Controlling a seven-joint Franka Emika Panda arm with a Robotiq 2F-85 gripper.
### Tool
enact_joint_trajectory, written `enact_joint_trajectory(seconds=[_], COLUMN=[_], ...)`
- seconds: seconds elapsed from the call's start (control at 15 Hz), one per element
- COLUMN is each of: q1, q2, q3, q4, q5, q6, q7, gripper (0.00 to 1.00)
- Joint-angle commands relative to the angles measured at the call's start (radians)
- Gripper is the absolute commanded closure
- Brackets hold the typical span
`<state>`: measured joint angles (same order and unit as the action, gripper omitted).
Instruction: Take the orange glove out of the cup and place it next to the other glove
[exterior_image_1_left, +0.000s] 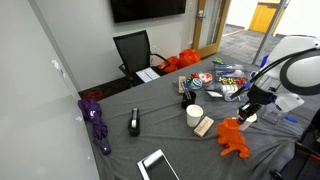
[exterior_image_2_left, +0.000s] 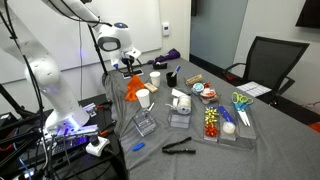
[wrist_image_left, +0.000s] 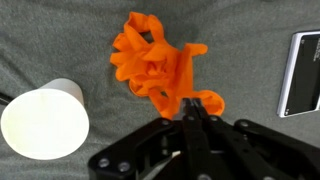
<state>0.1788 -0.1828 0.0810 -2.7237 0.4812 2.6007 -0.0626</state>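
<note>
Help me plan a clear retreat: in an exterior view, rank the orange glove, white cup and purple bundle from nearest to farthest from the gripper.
1. orange glove, directly under the gripper.
2. white cup, mid-table.
3. purple bundle, far table edge by the wall.

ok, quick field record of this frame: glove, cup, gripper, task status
glove: orange glove, out of the cup, hanging from the gripper above the grey tablecloth
cup: white cup, upright, nothing visible inside, beside the glove but not touching it
gripper: gripper above the table, fingers closed on the glove's near edge
second glove: cannot pick it out with confidence in these views
status: removal done; glove not yet released
</note>
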Motion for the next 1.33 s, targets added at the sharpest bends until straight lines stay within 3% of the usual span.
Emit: enact_joint_trajectory(seconds=[0.0, 0.2, 0.53, 0.67, 1.27], q1=[-0.037, -0.070, -0.101, -0.113, -0.168], q2=[0.036, 0.022, -0.031, -0.055, -0.133], q3=[0.017, 0.009, -0.017, -0.029, -0.127], q4=[-0.006, 0.004, 0.018, 0.026, 0.063], q5=[-0.156, -0.337, -0.412, -0.421, -0.419], q6=[-0.007, -0.127, -0.194, -0.202, -0.272], q7=[0.098, 0.193, 0.173, 0.161, 0.001], gripper=[0.67, 0.46, 0.11, 0.01, 0.00])
